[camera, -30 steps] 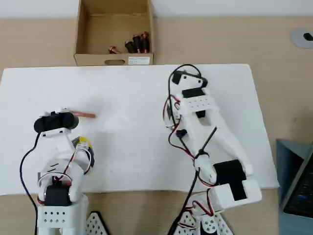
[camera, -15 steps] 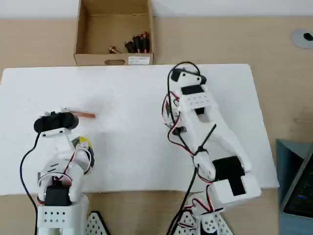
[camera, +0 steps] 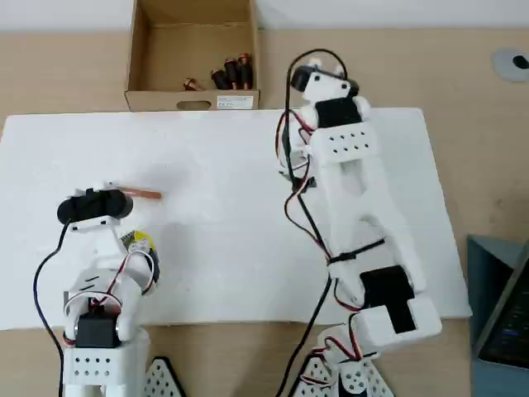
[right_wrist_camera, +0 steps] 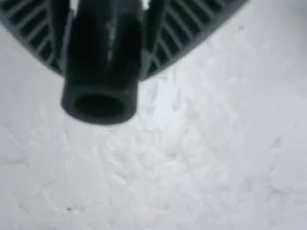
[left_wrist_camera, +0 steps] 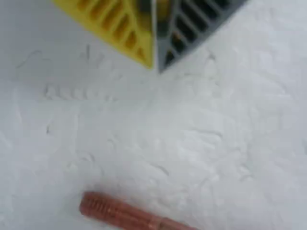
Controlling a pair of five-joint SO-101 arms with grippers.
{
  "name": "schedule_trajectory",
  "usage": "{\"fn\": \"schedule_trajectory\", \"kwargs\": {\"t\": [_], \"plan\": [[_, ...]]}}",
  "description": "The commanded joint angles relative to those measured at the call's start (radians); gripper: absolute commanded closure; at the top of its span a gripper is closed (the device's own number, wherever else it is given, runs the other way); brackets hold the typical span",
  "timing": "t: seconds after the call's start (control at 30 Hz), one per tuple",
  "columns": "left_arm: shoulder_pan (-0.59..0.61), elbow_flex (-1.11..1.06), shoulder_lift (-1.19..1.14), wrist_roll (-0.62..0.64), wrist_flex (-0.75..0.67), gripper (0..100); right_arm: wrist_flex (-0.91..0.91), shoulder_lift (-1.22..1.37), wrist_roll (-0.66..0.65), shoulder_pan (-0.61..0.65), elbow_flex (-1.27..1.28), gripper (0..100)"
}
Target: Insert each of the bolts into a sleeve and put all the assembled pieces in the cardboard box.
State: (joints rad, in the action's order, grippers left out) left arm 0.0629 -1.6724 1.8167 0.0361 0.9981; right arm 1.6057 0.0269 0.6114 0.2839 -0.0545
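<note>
The wooden table (camera: 66, 74) carries a white sheet (camera: 215, 240), and the cardboard box (camera: 136, 58) stands just past the sheet's far edge. The right arm (camera: 355, 165) stretches long across the sheet with its wrist close to the box's near right corner. The left arm (camera: 103, 273) is folded up at the near left.

Inside the box, a small cluster of finished pieces (camera: 231, 73) lies against the right wall: dark sleeves with copper ends showing. A lone copper bit (camera: 192, 83) sits beside them (too small to tell whether it has a sleeve on it). So most of the job looks done.

What is left, as far as the pictures show, is one pair. The right gripper (right_wrist_camera: 102, 48) is clamped on a black sleeve (right_wrist_camera: 100, 103), its hollow end pointing out over the sheet. The left gripper (left_wrist_camera: 153, 57) has its yellow and grey jaws pressed together on nothing, tips just above the sheet. The last bolt (left_wrist_camera: 120, 214) lies flat on the sheet just beside that gripper, not touching it, and well apart from the sleeve. My judgement: that bolt has yet to be picked up, pushed into the sleeve and dropped in the box
</note>
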Motion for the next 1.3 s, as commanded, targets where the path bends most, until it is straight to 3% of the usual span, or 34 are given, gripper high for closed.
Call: {"fn": "schedule_trajectory", "kwargs": {"t": [0.0,0.57,0.9,1.27], "plan": [[0.009,0.009,0.005,0.000,-0.006,100,0.054,-0.127,0.000,-0.005,-0.079,98.8],[0.014,0.009,0.005,-0.003,-0.006,100,0.173,-0.619,-0.002,-0.012,-0.030,98.8],[0.103,0.190,-0.002,-0.006,0.133,100,0.075,-1.010,-0.046,-0.111,0.479,98.8],[0.106,0.488,-0.067,-0.002,0.302,100,-0.114,-1.426,-0.155,-0.174,0.947,98.8]]}}
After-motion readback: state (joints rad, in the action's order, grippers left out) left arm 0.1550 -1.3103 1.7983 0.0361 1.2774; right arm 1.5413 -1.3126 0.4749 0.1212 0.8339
